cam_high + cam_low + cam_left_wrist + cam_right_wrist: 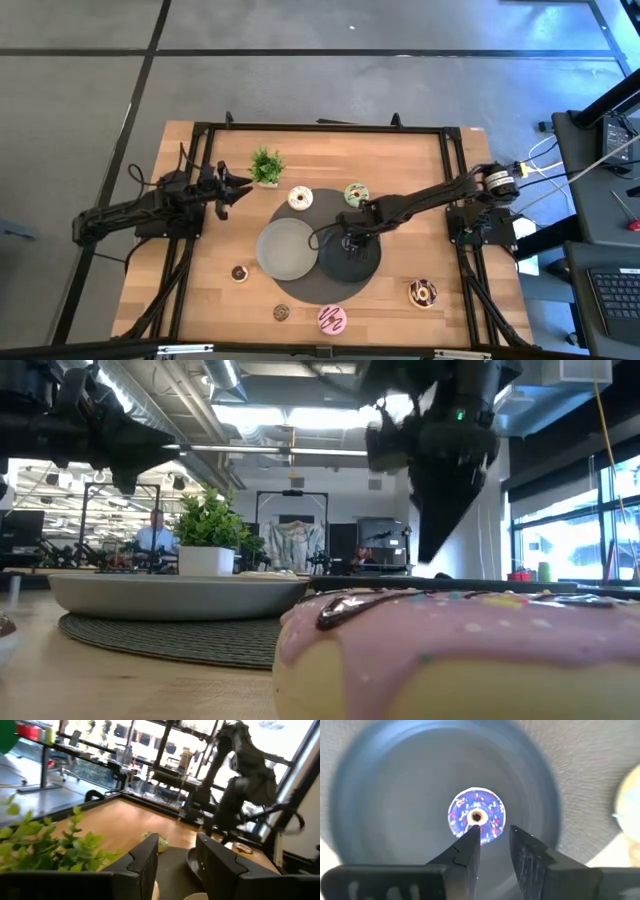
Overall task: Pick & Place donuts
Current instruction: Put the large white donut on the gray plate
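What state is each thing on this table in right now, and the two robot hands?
Purple donut: lying flat in the dark plate.
Grey plate: holds nothing.
Cream donut, green donut, pink donut: lying flat, untouched.
Right gripper: above the purple donut, fingers open, holding nothing.
Left gripper: by the plant, fingers open, holding nothing.

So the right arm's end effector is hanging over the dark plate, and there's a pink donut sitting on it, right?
Not quite. The right end effector does hang over the dark plate, but the donut on it is purple with sprinkles, as the right wrist view shows.
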Action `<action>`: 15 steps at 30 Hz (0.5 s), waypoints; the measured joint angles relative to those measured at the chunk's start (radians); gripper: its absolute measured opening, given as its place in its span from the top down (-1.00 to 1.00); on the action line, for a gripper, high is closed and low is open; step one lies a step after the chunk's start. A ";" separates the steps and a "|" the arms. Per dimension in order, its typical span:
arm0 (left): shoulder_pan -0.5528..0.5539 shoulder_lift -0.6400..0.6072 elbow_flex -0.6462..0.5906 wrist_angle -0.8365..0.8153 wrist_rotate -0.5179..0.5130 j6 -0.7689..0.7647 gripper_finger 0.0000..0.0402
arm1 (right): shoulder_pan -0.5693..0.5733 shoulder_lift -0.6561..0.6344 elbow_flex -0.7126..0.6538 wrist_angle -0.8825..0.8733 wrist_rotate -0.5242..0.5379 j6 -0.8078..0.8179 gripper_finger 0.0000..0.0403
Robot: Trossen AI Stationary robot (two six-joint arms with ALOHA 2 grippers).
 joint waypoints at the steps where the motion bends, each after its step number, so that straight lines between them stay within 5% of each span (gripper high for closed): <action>1: -0.006 0.009 0.012 0.003 0.001 0.013 0.37 | 0.005 -0.023 0.000 -0.012 0.001 0.000 0.47; 7: -0.059 0.174 0.138 0.015 -0.009 0.107 0.37 | 0.047 -0.194 -0.093 0.007 0.046 0.044 0.48; 15: -0.092 0.696 0.457 -0.175 -0.133 0.237 0.37 | 0.060 -0.480 -0.344 0.100 0.089 0.219 0.48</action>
